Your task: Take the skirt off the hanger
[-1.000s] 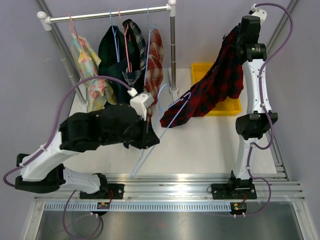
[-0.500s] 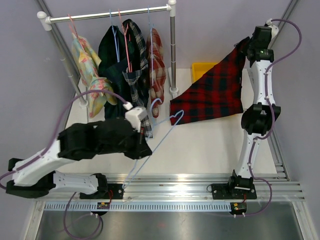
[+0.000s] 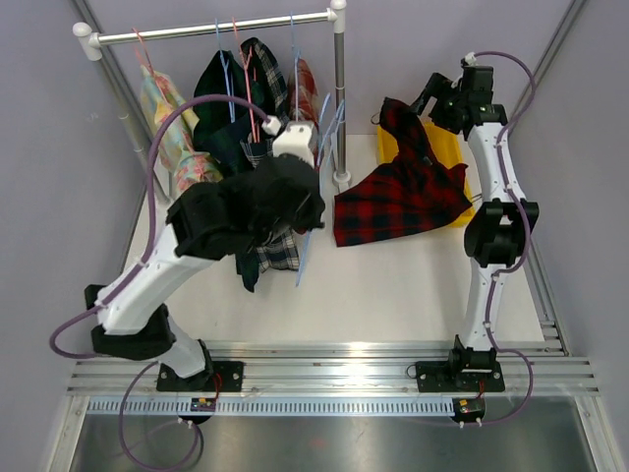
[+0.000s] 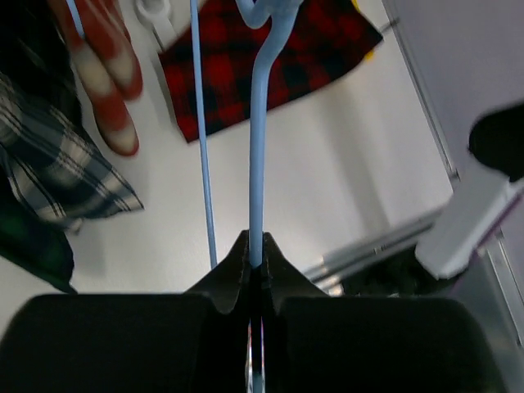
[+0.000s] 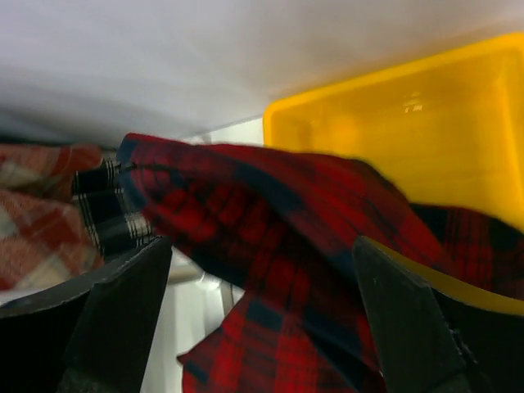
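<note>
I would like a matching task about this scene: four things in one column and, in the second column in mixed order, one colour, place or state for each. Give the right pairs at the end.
Column one
1. skirt
2. hanger
3. bin
4. right gripper

Column two
A. blue, clamped in the shut left gripper
B. open, fingers wide apart
C. red check, lying partly over the bin
D. yellow

Pairs: 1-C, 2-A, 3-D, 4-B
</note>
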